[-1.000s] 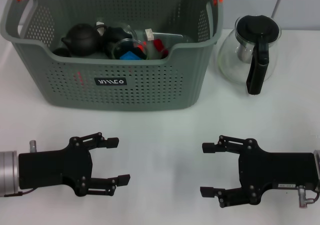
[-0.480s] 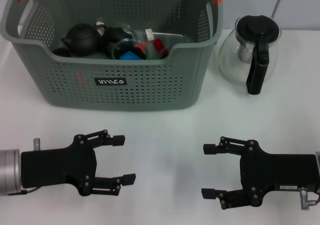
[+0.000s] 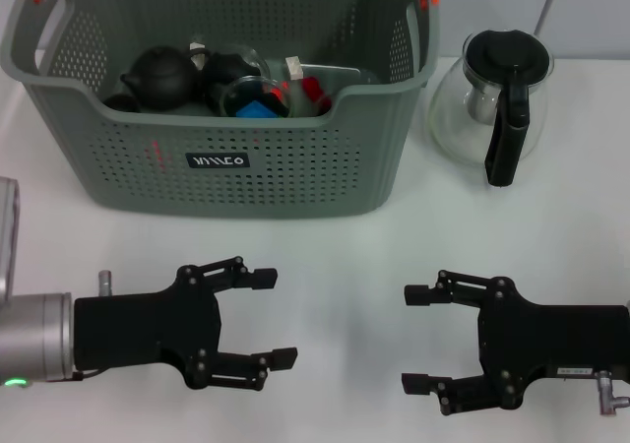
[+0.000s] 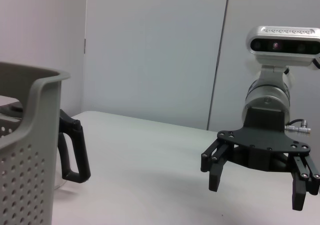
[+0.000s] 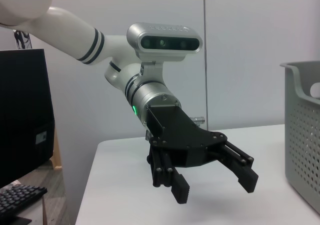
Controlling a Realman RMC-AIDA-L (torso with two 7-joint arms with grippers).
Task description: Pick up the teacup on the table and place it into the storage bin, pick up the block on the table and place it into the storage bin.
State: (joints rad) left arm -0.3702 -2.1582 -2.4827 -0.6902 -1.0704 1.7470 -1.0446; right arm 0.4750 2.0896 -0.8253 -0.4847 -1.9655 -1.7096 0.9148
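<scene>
A glass coffee pot (image 3: 492, 103) with a black lid and handle stood upright on the white surface (image 3: 335, 256). A dark monitor (image 5: 25, 120) and a keyboard (image 5: 20, 199) sat beyond the surface's edge.

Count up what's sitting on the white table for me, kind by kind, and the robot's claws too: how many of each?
Grey basket: 1
Glass coffee pot: 1
Robot claws: 2, the left gripper and right gripper, both open and empty
Total: 4

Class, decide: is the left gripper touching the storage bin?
Apart. The head view shows bare white table between the left gripper and the storage bin.
</scene>
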